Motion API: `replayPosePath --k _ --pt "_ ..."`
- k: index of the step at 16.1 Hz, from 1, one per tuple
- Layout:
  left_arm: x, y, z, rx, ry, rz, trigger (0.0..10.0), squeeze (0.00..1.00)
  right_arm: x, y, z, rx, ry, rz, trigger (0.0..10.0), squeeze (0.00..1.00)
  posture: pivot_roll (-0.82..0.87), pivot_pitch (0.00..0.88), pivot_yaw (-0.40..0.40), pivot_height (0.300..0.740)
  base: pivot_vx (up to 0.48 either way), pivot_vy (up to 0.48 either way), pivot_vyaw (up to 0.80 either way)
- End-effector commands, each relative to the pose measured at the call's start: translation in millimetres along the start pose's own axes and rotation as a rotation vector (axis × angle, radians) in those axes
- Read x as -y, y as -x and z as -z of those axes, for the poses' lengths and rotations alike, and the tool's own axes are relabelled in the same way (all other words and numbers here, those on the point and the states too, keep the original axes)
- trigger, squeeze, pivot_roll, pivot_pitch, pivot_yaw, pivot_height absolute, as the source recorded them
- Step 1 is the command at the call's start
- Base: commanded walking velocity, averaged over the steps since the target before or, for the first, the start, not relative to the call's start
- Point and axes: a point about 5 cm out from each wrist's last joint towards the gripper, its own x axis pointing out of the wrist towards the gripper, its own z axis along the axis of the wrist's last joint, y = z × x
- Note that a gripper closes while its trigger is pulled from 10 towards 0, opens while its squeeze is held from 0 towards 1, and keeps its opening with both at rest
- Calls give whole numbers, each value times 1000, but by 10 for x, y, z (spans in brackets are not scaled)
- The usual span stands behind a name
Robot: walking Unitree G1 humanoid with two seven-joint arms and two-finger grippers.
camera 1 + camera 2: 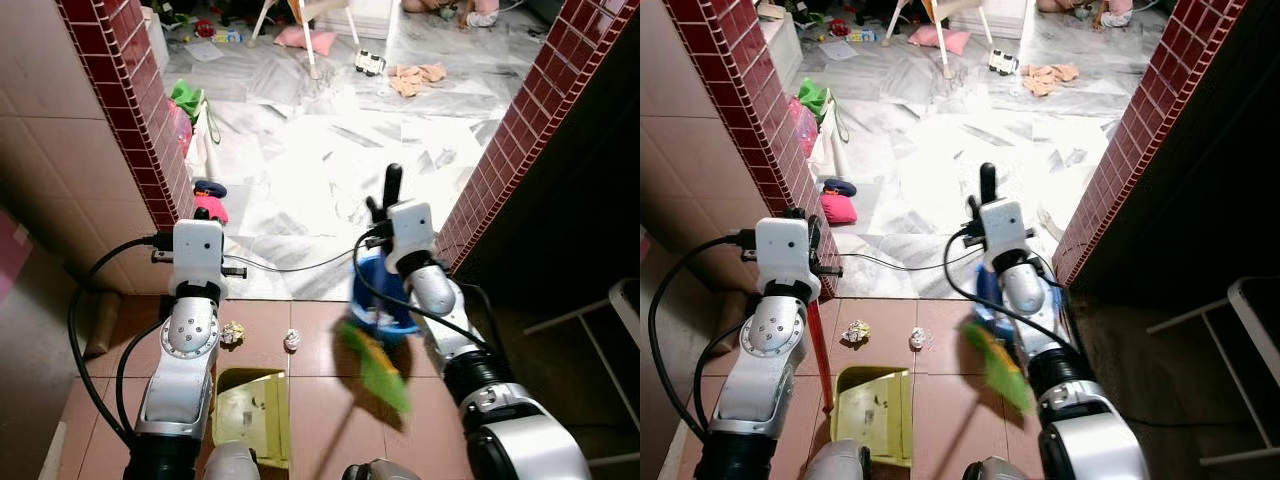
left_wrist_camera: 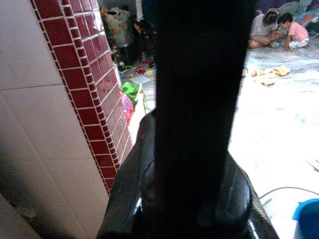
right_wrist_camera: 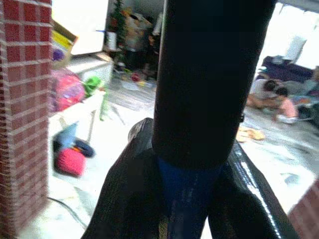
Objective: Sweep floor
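A doorway framed by two red-brick tiled pillars [image 1: 135,110] opens from the brown tiled floor [image 1: 310,330] onto a white marble floor [image 1: 320,160] strewn with toys and cloths; two people [image 2: 279,30] sit on the ground at the far end of that room; the right arm reaches forward low over the threshold, and the right gripper [image 3: 192,164] has its black fingers [image 3: 124,194] closed round the blue-and-black handle of the broom [image 1: 378,360], whose green bristles, blurred, hang over the brown tiles just right of centre; the left arm stands forward beside the left pillar, and the left gripper [image 2: 192,174] is clamped round a dark handle, which in the right eye view runs down as a red pole to the yellow dustpan [image 1: 875,410] resting on the brown tiles near the robot's feet; beyond the dustpan lie two crumpled scraps of paper [image 1: 233,333], near each other but apart, left of the broom's bristles.
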Motion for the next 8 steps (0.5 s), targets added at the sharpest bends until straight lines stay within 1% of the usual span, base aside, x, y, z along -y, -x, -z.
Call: replayPosePath --k 1,2,4,8 --pt "6 -34 -87 41 -7 0 10000 0 136 -37 -60 21 87 20 10000 0 55 0 -58 740 0 0 0" --pt "6 -33 -88 41 -8 1 10000 0 131 -29 -37 12 91 21 10000 0 55 0 -58 740 0 0 0" --pt "2 -29 -84 41 -10 0 10000 0 56 -16 -10 11 67 -4 10000 0 62 0 -60 740 0 0 0" --pt "-1 -21 -76 38 -10 -1 10000 0 -157 27 16 20 -8 -92 10000 0 62 0 -60 740 0 0 0"
